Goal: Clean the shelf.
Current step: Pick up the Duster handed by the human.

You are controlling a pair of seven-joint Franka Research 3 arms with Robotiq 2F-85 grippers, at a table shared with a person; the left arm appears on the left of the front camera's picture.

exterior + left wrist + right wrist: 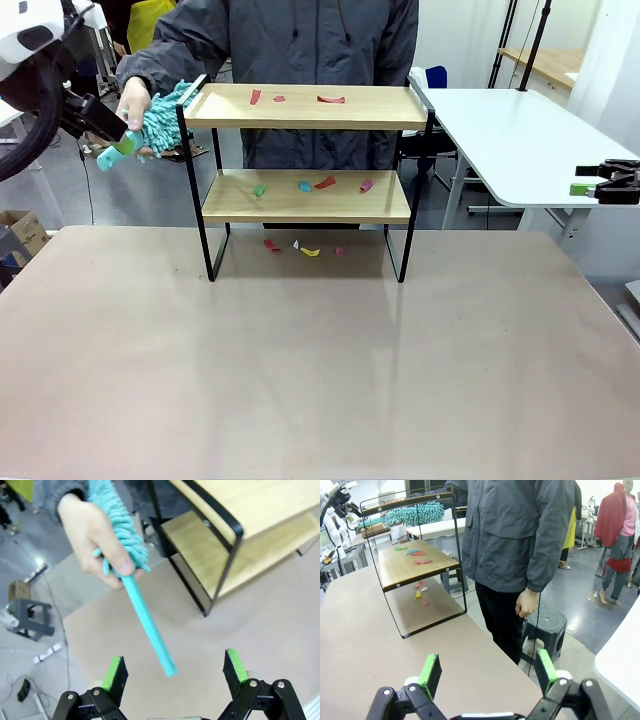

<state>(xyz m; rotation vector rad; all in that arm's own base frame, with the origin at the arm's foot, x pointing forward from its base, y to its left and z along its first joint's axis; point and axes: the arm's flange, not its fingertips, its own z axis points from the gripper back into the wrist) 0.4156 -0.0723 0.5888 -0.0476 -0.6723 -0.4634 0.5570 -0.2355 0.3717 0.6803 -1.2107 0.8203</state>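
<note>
Shelf (240, 206) with coloured scraps (325, 183) (paper, perhaps)

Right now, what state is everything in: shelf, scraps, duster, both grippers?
Shelf, upright on the table, both boards littered.
Scraps, loose on both boards and on the table underneath.
Duster, held by its head in the person's hand, handle free.
Left gripper, open, handle tip close by, not gripped.
Right gripper, open, empty.
</note>
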